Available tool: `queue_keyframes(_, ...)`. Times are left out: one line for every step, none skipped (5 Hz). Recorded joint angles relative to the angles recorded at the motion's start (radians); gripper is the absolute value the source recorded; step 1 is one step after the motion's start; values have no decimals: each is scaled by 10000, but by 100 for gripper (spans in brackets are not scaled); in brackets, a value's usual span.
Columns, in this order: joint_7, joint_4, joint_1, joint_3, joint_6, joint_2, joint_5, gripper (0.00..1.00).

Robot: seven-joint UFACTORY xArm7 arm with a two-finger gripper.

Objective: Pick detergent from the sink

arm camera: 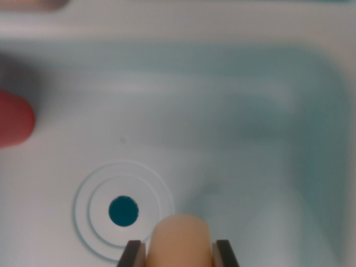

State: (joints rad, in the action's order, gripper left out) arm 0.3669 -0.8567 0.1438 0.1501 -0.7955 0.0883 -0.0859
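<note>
Although the wrist view was soft and blurred, the gripper (180, 249) showed at the bottom edge with its two dark fingers (132, 254) closed against the sides of a pale peach, round-topped object, most likely the detergent bottle (180, 239), so the task's thing sat right between them. Beyond the fingers lay the white sink (233, 111), its round drain (123, 211) just ahead and toward the wrist view's left. Farther off on that side, a red rounded object (14, 118) poked in at the frame edge. I judged the hold shallow, since only the fingertips were visible; a smooth rounded bottle could slide or twist out during a quick lift, and a tilted rise might knock it against the sink wall.
</note>
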Motion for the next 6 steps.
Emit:
queue_keyframes(-22, -177, -1, 0, -244, -69, 19, 100)
queue_keyframes(-22, -177, -1, 0, -244, -69, 19, 100)
queue_keyframes(-49, -386, -3, -1, -533, -150, 42, 100)
queue_keyframes(-49, -386, -3, -1, -533, -150, 42, 100)
queue_keyframes(-80, -634, -5, -1, -875, -246, 69, 100)
queue_keyframes(-80, -634, -5, -1, -875, -246, 69, 100)
